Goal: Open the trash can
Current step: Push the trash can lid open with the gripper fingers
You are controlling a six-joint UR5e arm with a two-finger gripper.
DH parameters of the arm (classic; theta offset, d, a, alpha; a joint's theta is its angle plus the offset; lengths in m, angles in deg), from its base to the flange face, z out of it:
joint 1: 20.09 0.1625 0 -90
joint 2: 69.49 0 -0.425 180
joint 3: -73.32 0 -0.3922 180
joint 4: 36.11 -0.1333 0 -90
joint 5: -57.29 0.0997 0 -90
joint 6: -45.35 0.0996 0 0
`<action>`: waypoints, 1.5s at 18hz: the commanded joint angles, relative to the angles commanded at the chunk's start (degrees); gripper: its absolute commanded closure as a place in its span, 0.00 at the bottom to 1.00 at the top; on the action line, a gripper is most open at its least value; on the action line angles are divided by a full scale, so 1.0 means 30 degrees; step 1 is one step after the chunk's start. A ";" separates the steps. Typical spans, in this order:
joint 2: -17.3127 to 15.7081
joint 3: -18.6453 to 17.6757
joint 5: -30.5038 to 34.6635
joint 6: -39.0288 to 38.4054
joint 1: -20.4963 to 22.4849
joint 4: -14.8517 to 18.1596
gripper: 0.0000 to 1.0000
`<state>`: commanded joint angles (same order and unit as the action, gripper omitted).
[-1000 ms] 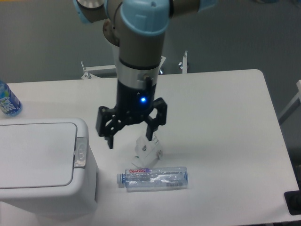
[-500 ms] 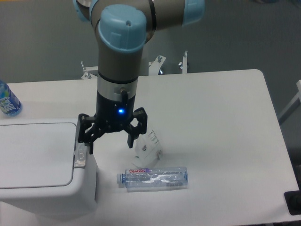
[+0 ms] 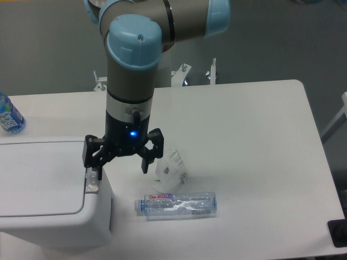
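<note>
The white trash can (image 3: 46, 189) stands at the table's front left, its flat lid shut. Its small grey push-button latch (image 3: 92, 181) sits on the right edge of the top. My gripper (image 3: 120, 169) is open with the fingers pointing down. Its left finger (image 3: 97, 171) hangs right over the latch, and the right finger (image 3: 145, 166) hangs over the table beside the can. I cannot tell whether the left finger touches the latch.
A clear plastic bottle (image 3: 176, 205) lies on its side to the right of the can. A crumpled white wrapper (image 3: 171, 167) lies just behind it. A blue-labelled bottle (image 3: 8, 115) stands at the left edge. Metal brackets (image 3: 184, 73) sit behind the table.
My gripper has moved left and slightly down, from above the wrapper to over the can's right edge. It stayed open. The lid has not moved.
</note>
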<state>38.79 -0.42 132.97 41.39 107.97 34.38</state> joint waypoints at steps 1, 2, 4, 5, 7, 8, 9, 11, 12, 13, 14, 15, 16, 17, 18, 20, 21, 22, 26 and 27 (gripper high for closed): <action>0.0029 0.0000 -0.0029 0.0000 0.0000 0.0000 0.00; 0.0029 0.0000 0.0000 0.0000 0.0000 0.0000 0.00; 0.0029 0.0000 0.0000 0.0000 0.0000 0.0000 0.00; 0.0058 0.0000 0.0000 0.0029 0.0000 0.0000 0.00; 0.0117 0.0000 0.0000 0.0029 -0.0088 0.0000 0.00; 0.0117 0.0000 0.0000 0.0029 -0.0088 0.0000 0.00; 0.0117 -0.0029 0.0000 0.0000 -0.0088 0.0000 0.00; 0.0117 -0.0058 0.0029 0.0000 -0.0117 0.0000 0.00; 0.0117 -0.0059 0.0029 0.0000 -0.0117 0.0000 0.00; 0.0117 -0.0059 0.0029 0.0000 -0.0117 0.0000 0.00; 0.0117 -0.0117 0.0029 0.0000 -0.0117 0.0000 0.00; 0.0117 -0.0146 0.0029 0.0000 -0.0117 0.0000 0.00; 0.0117 -0.0175 0.0029 0.0000 -0.0146 0.0000 0.00; 0.0117 -0.0147 0.0029 0.0000 -0.0146 0.0000 0.00; 0.0117 -0.0146 0.0029 0.0000 -0.0146 0.0000 0.00; 0.0030 -0.0030 0.0029 0.0058 -0.0146 -0.0029 0.00; -0.0058 0.0145 0.0029 0.0117 -0.0117 -0.0029 0.00; -0.0088 0.0320 0.0029 0.0204 -0.0117 -0.0174 0.00; -0.0672 0.0469 0.1166 0.0410 0.1137 -0.2224 0.00; -0.0819 0.0498 0.1810 0.0439 0.1665 -0.2256 0.00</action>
<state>36.34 1.07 138.40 42.71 112.96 27.61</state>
